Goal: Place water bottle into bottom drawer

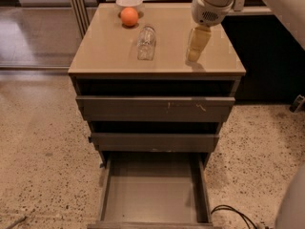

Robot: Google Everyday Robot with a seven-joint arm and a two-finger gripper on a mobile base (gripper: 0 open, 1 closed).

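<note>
The water bottle (146,43) is clear and ribbed and lies on its side on the tan cabinet top (105,46), near the middle. My gripper (197,46) hangs from the white arm over the right part of the top, about a hand's width right of the bottle and apart from it, holding nothing. The bottom drawer (155,197) is pulled out wide below, with a bare flat grey floor.
An orange (129,16) sits in front of a white bowl (129,2) at the back of the top. Two shallower drawers (155,109) stand slightly open above the bottom one. A black cable (233,213) lies on the speckled floor at the lower right.
</note>
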